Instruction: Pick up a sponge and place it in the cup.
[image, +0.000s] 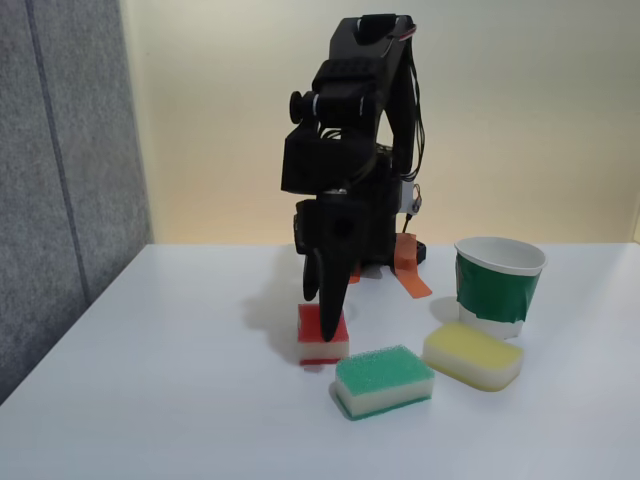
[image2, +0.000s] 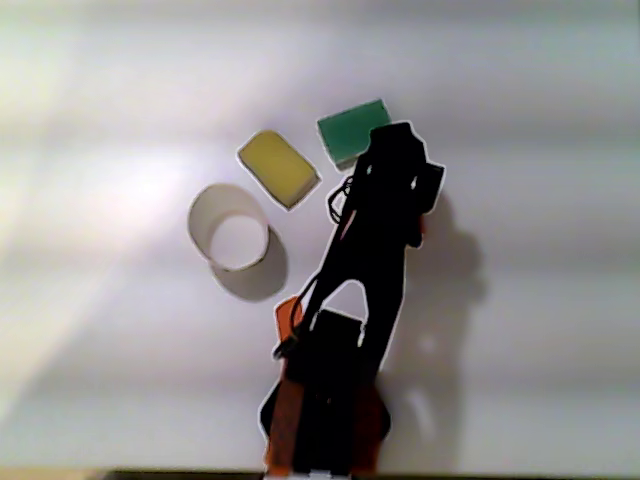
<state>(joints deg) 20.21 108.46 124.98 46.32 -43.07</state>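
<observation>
The sponge (image: 312, 330), small with a red top and white base, lies flat on the white table just left of centre in the fixed view. My black gripper (image: 328, 322) points straight down onto it. One dark finger (image: 322, 290) crosses the front of its red top, and the other finger is hidden behind. The cup (image: 498, 290), green-banded with a white rim, stands upright and empty to the right, about two sponge widths away. From above, the cup (image2: 200, 215) sits left of the arm, with the gripper (image2: 400, 165) near the green sponge.
A green-topped sponge (image: 385, 380) (image2: 350, 130) lies in front of the red one. A longer yellow sponge (image: 472, 355) (image2: 278, 168) lies between it and the cup. A grey partition (image: 60, 180) borders the table's left side. The arm's orange-marked base (image: 405, 262) stands behind.
</observation>
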